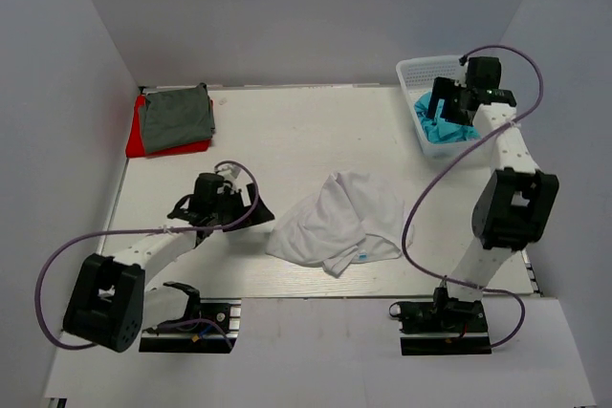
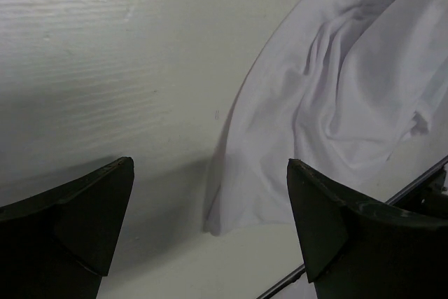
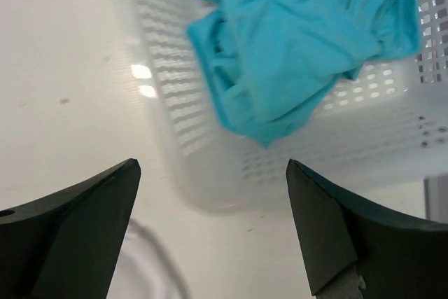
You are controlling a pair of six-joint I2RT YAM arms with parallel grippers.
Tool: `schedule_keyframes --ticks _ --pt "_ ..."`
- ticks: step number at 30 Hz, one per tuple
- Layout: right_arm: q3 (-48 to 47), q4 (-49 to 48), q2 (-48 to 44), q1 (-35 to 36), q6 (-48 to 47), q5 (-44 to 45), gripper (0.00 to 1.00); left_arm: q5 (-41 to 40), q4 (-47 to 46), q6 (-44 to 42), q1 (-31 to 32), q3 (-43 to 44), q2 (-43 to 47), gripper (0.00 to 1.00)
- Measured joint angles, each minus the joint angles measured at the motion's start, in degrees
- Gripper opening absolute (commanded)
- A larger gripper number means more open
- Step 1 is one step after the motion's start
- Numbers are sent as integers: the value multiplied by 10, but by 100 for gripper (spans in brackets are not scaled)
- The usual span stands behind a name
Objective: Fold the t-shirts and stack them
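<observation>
hovering | left pincer spread wide beside white t-shirt | right pincer spread wide by turquoise t-shirt in basket

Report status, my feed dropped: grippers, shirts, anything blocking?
Left gripper open beside crumpled white shirt. Right gripper open at basket; turquoise shirt inside. Grey-green shirt folded atop red shirt. Nothing blocking.

Turquoise t-shirt: bunched inside basket. White t-shirt: crumpled, unfolded, nearer & left of basket. Grey-green t-shirt: folded, far left of basket, stacked on red t-shirt, w/ red edges showing.
</observation>
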State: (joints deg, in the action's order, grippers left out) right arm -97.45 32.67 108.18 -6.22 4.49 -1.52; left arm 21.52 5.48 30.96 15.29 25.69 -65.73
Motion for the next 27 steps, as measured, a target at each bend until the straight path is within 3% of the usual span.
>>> schedule_keyframes --ticks 5,9,10,13,15,16,19,24,27 --pt "136 -27 -197 89 33 33 90 -44 35 2 89 20 -54 93" --pt "252 -41 -327 175 77 47 90 -74 54 9 149 38 -70 81" --pt "285 -42 -352 192 93 51 90 -78 61 11 163 43 -74 70" --pt "377 -17 -404 222 146 68 90 -92 78 17 196 47 -82 57" --pt "433 11 -432 227 180 84 90 -100 85 20 213 47 -83 39" --pt "466 25 -452 228 196 92 90 -107 87 21 223 47 -86 22" --pt "537 59 -508 229 230 98 90 -110 82 33 242 40 -96 0" --pt "607 78 -533 229 263 90 90 -137 81 45 261 38 -85 0" --pt "647 56 -508 229 269 67 83 -154 88 54 262 37 -64 0"
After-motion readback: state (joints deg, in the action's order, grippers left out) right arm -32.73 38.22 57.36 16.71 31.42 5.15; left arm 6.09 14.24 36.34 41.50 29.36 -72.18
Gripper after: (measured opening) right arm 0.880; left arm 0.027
